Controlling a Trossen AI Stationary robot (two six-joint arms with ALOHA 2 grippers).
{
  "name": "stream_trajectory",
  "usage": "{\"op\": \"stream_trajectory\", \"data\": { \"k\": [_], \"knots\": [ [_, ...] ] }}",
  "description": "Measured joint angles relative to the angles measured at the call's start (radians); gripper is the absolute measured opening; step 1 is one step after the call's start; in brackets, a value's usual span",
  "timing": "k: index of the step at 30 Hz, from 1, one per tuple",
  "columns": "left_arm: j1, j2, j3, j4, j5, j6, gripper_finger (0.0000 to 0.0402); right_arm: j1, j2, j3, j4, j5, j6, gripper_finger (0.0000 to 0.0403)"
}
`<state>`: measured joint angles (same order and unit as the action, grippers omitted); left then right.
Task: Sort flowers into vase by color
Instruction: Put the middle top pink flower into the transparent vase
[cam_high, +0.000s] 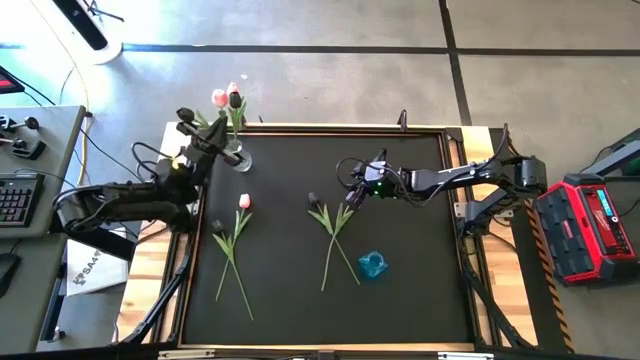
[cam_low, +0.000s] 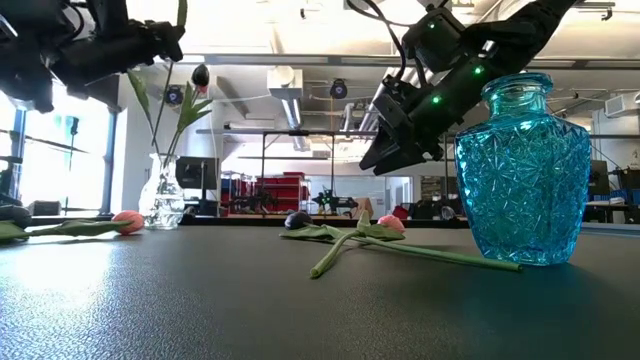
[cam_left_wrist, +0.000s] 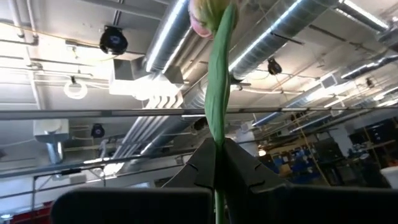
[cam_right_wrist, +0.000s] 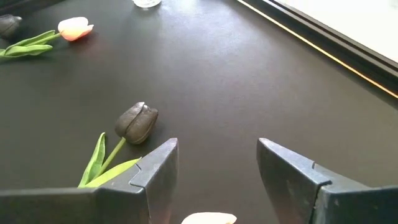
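Observation:
My left gripper (cam_high: 203, 140) is raised near the table's far left corner and is shut on a pink tulip (cam_left_wrist: 205, 15). This tulip stands beside a dark-headed tulip (cam_high: 236, 100) that sticks into the clear glass vase (cam_high: 240, 158). My right gripper (cam_high: 354, 196) hovers open over the table's middle. Its fingers (cam_right_wrist: 155, 168) stand above a pale pink tulip head (cam_right_wrist: 208, 218), and a dark tulip head (cam_right_wrist: 137, 121) lies beside it. This pair lies crossed (cam_high: 335, 235). Another crossed pair, one pink (cam_high: 244, 201) and one dark (cam_high: 217, 227), lies to the left. The blue glass vase (cam_high: 372, 265) stands upright. My left gripper pinches the pink tulip's green stem (cam_left_wrist: 217, 146) between its two fingers, well below the head. The fingers lie across the stem, which stands roughly upright. The head rises above the fingers and the stem (cam_low: 163, 110) runs down to the clear vase (cam_low: 163, 200).
A raised wooden rim (cam_high: 300, 127) frames the black mat. Bare mat lies to the right of the blue vase and along the near edge. A red case (cam_high: 598, 225) sits off the table's right side, and a keyboard (cam_high: 15, 200) sits off its left.

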<state>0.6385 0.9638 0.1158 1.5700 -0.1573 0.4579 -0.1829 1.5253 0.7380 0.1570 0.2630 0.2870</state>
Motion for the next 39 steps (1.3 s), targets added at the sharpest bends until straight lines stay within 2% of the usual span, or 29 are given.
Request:
{"op": "stream_trajectory", "data": {
  "k": [11, 14, 18, 26, 31, 39],
  "knots": [
    [0.118, 0.025, 0.027, 0.000, 0.111, -0.092, 0.0000, -0.001, 0.000, 0.000, 0.000, 0.000, -0.013, 0.0206],
    [0.131, 0.055, 0.057, -0.005, 0.137, -0.160, 0.0000, -0.003, 0.000, 0.000, 0.007, 0.000, -0.019, 0.0206],
    [0.134, 0.121, 0.066, -0.035, 0.157, -0.148, 0.0000, -0.005, 0.000, 0.000, 0.008, 0.000, -0.018, 0.0206],
    [0.134, 0.199, 0.066, -0.024, 0.144, -0.143, 0.0000, -0.005, 0.000, 0.000, 0.005, 0.000, -0.019, 0.0206],
    [0.134, 0.202, 0.066, -0.031, 0.082, -0.197, 0.0006, -0.005, 0.000, 0.000, 0.005, 0.000, -0.023, 0.0206],
    [0.133, 0.193, 0.066, -0.031, -0.001, -0.195, 0.0063, -0.005, 0.000, 0.000, -0.004, 0.000, -0.023, 0.0206]
  ]
}}
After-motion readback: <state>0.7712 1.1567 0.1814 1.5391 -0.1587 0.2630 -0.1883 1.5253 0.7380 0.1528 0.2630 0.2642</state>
